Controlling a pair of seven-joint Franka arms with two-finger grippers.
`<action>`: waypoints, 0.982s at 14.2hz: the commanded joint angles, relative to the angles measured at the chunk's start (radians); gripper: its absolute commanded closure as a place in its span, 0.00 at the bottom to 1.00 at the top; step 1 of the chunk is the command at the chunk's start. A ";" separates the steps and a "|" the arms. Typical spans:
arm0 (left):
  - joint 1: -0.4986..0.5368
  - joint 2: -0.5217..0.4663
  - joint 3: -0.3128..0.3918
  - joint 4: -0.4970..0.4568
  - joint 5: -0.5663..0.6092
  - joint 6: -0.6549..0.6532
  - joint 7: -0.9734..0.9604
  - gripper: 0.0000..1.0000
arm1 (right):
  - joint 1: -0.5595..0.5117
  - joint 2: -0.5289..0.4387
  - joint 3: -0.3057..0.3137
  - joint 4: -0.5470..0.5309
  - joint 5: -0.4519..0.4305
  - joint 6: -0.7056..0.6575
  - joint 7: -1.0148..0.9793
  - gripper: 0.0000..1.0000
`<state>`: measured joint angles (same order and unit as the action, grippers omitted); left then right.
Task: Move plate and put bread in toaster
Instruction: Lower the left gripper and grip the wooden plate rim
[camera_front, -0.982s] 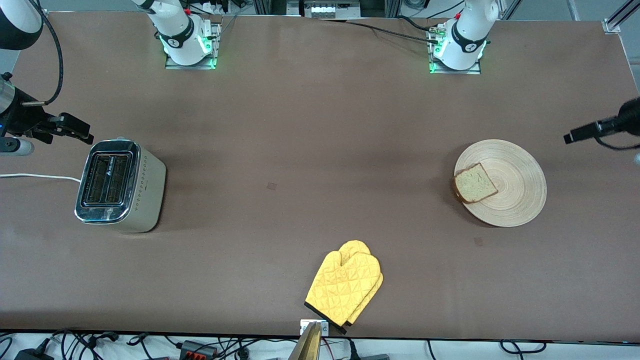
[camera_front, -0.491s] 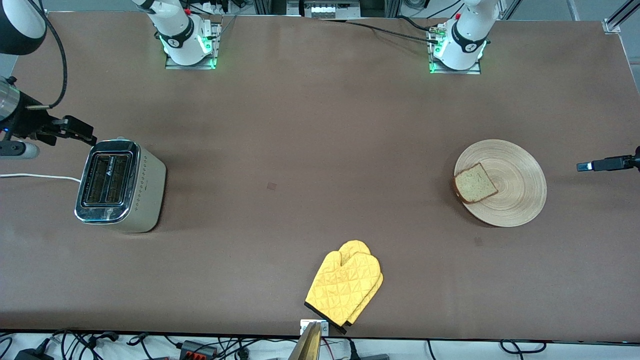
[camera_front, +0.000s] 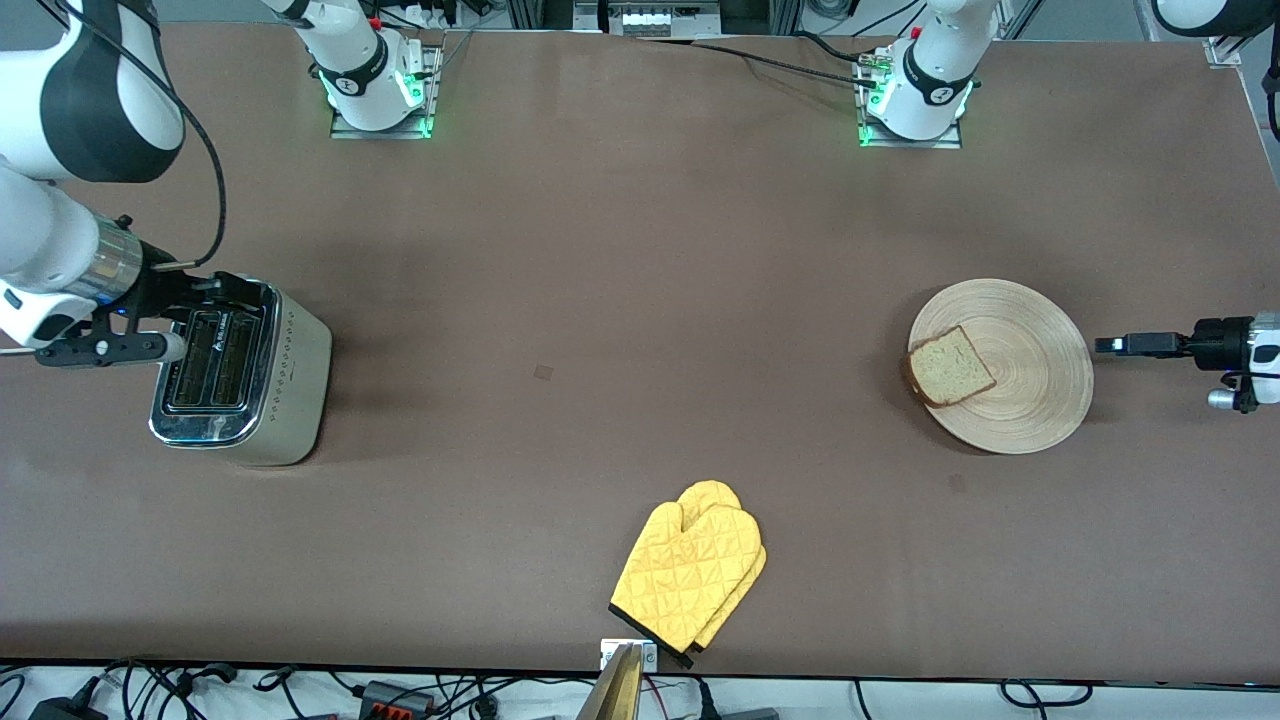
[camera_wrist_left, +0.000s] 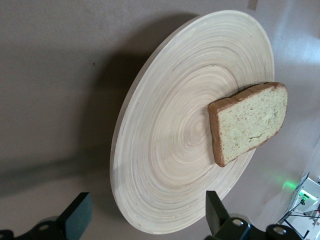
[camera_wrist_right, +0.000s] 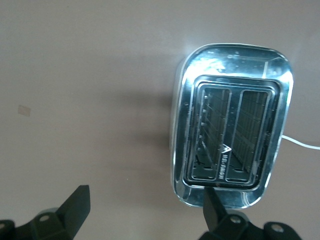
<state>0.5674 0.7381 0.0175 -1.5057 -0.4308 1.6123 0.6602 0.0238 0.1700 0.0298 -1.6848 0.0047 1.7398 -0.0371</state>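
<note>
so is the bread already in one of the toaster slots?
No, the bread lies flat on the plate, and both toaster slots show empty.

Brown matte surface (camera_front: 640, 300) carries three items directly: toaster (camera_front: 245, 375) at 9 o'clock toward the right arm's end, white cord (camera_front: 80, 352) trailing off its outer side; wooden plate (camera_front: 1020, 390) at 3 o'clock toward the left arm's end. Yellow oven mitt (camera_front: 690, 572) lies flat at 6 o'clock, at the edge nearest the front camera. All three well apart.

L gripper (camera_front: 1108, 345), R gripper (camera_front: 215, 300): fingers apart.
</note>
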 joint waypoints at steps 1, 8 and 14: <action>0.011 0.032 -0.007 0.010 -0.003 -0.012 0.022 0.00 | 0.008 0.005 -0.005 0.027 0.014 0.000 0.003 0.00; 0.012 0.096 -0.013 0.002 -0.065 -0.011 0.029 0.21 | 0.073 -0.007 -0.005 0.027 0.001 0.057 0.143 0.00; 0.017 0.095 -0.016 0.012 -0.068 -0.026 0.021 0.47 | 0.073 -0.029 -0.005 -0.001 0.004 0.060 0.151 0.00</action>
<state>0.5713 0.8349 0.0103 -1.5070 -0.4783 1.6090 0.6673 0.0925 0.1610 0.0287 -1.6677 0.0048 1.7936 0.0988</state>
